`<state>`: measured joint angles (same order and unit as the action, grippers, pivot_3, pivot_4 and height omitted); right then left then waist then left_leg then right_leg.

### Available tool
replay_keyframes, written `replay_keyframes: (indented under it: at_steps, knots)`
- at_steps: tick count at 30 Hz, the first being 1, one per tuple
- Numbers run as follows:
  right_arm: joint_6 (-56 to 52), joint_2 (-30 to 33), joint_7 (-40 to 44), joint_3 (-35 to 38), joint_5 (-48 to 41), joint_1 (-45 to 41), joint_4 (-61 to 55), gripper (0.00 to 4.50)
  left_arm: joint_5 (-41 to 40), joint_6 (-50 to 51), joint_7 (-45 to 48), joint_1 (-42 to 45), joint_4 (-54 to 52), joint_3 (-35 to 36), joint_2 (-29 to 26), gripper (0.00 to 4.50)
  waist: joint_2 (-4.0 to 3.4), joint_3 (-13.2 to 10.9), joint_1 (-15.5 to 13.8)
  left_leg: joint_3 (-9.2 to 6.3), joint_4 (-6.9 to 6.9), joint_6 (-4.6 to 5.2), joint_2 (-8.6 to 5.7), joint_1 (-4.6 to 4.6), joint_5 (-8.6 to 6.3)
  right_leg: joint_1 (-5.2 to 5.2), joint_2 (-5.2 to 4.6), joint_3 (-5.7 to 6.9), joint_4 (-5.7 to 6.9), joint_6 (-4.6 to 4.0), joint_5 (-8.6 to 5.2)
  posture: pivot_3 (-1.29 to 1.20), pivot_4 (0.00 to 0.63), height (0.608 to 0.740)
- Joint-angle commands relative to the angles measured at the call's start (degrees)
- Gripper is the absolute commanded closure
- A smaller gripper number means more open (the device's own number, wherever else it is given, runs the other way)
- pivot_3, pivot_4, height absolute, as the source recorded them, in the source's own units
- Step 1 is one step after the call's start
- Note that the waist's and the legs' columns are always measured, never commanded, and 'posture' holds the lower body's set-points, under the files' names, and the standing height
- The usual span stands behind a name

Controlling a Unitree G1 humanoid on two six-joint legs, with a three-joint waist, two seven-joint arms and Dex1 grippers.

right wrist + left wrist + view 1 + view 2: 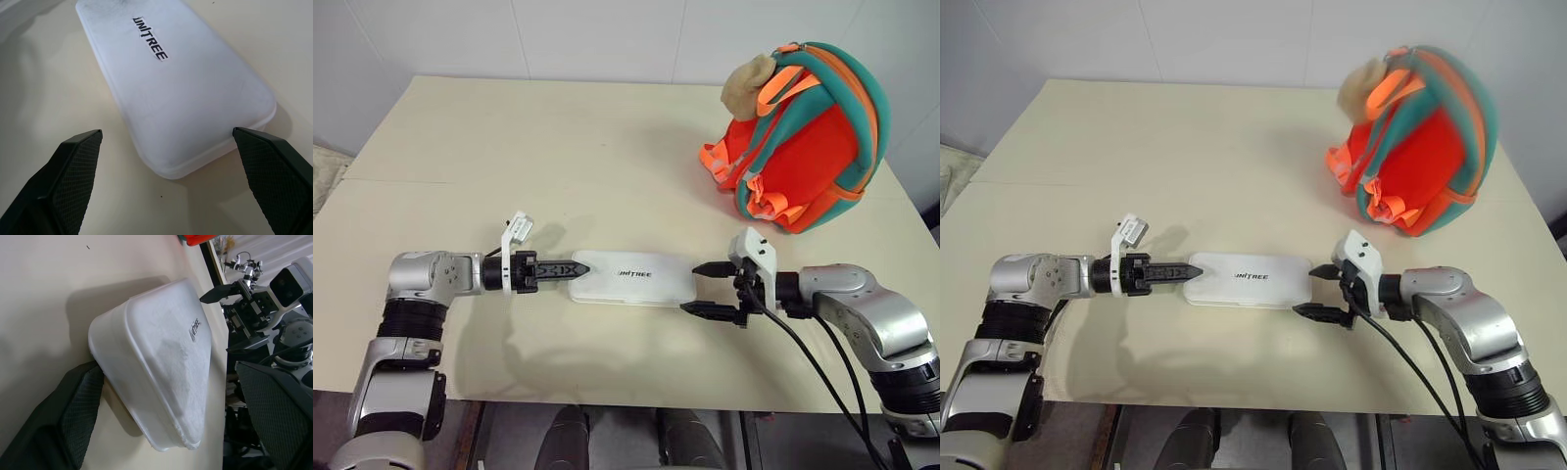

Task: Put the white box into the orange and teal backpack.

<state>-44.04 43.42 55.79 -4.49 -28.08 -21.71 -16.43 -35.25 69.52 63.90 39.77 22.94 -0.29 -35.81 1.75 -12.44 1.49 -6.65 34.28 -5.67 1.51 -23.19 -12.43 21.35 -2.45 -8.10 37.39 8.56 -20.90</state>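
Lower centre of frame, box [631,278] flat on the surface, my left claw [558,269] and right claw [710,290] both spread at its ends. Uneven squeeze could skid it; backpack [808,137] sits upper right.

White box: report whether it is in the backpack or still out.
Out. The white box lies flat on the table, apart from the orange and teal backpack.

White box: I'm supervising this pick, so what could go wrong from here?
1. The white box lies flat on the table between both open hands, left hand and right hand; uneven closing could pivot it away.
2. The orange and teal backpack shows no visible opening, so insertion may snag.
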Motion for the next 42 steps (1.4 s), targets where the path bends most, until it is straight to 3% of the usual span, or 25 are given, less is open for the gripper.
replay_keyframes:
  at_steps: [1,22,30,35,42]
  knots:
    - [0.33,-0.46,0.16,0.43,-1.29,0.11,-2.71,0.0,-1.45,4.6,0.55,-0.83,0.53,-2.69,2.81,0.01,-0.01,0.01,-0.03,0.0,-0.01,0.0,0.0,0.0,0.0,0.0,0.0,0.0,-0.01,0.0,0.0,0.0,0.15,0.74]
    - [5.27,-1.61,0.18,0.39,-0.71,3.74,-1.42,0.0,-4.99,11.98,-3.83,0.65,0.11,4.56,6.29,0.01,0.0,0.0,0.16,-0.02,-0.08,-0.01,0.01,-0.04,-0.01,0.08,0.01,0.01,-0.05,0.01,-0.02,0.0,0.15,0.74]
    - [5.57,0.18,0.66,2.55,-0.95,3.96,-1.58,0.0,-2.64,9.89,-3.12,-0.38,-0.07,2.25,0.78,0.01,0.0,0.0,0.6,-0.02,-0.1,-0.02,0.02,-0.04,0.0,0.1,0.02,0.0,-0.05,0.01,-0.02,0.0,0.15,0.74]
    - [6.01,0.51,0.81,2.99,-0.93,3.74,-1.1,0.0,0.59,5.81,0.17,0.39,0.35,-4.29,-6.24,0.01,0.0,0.0,1.52,-0.02,-0.12,-0.02,0.06,0.01,0.0,0.11,0.05,0.0,0.0,-0.01,-0.02,0.0,0.15,0.74]
    - [6.61,0.01,0.66,2.61,-0.85,3.56,-0.85,0.0,-2.33,8.5,4.51,2.16,-1.7,-7.22,-10.17,0.01,0.0,0.0,1.74,-0.01,-0.17,-0.03,0.06,-0.01,0.01,0.13,0.06,0.0,-0.02,-0.03,-0.03,0.0,0.15,0.74]
